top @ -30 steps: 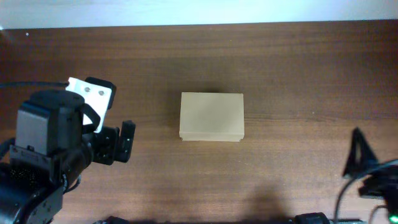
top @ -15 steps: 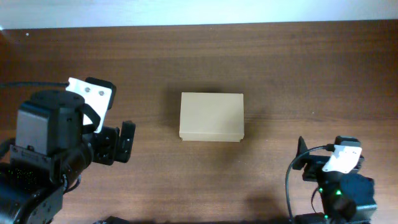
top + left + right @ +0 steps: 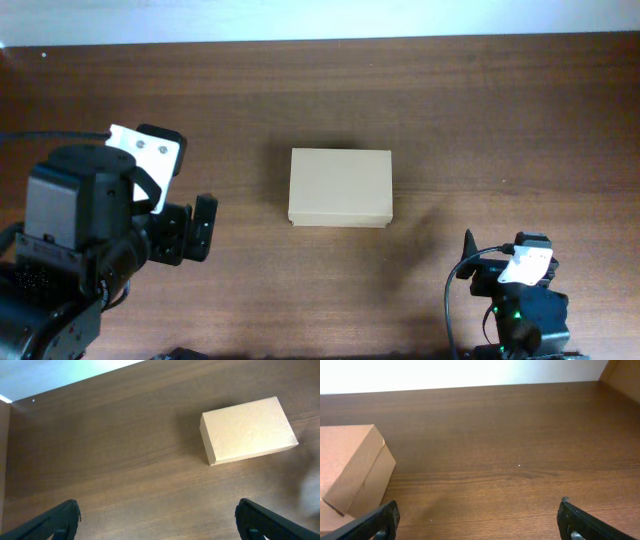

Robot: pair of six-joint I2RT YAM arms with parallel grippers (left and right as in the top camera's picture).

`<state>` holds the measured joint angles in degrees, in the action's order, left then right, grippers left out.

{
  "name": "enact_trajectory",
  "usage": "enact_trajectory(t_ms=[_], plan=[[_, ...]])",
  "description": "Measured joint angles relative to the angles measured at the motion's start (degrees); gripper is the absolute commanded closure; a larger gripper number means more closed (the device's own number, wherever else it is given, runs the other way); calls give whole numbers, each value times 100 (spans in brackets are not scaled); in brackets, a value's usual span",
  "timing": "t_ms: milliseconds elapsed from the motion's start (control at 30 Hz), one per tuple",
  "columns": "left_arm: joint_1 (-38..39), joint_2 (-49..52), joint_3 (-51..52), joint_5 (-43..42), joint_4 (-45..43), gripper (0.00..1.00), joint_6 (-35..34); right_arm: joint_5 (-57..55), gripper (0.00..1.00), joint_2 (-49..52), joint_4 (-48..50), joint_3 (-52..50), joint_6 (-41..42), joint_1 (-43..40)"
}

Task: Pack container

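Left end effector (image 3: 159,522) and right end effector (image 3: 479,522) both gape wide, jaws far apart.

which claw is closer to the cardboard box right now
Right, it seems. The right claw is just off the near-right corner of the box; the left claw is farther off, to its left.

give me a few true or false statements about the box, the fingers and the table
1. The box is closed. True.
2. The left fingers grip the box. False: they are open and apart from it.
3. The right fingers are spread open. True.
4. The table is white. False: it is dark brown wood.
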<state>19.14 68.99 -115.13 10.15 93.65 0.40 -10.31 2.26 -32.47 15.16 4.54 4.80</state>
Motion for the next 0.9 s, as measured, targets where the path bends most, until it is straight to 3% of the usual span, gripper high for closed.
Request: enact_trajectory(t_ms=[667, 900], plan=[[0, 0, -2, 0, 0, 1, 0, 2, 1, -138, 20, -610, 0, -11], [0, 0, 0, 0, 0, 1, 0, 0, 1, -142, 114, -612, -2, -470]])
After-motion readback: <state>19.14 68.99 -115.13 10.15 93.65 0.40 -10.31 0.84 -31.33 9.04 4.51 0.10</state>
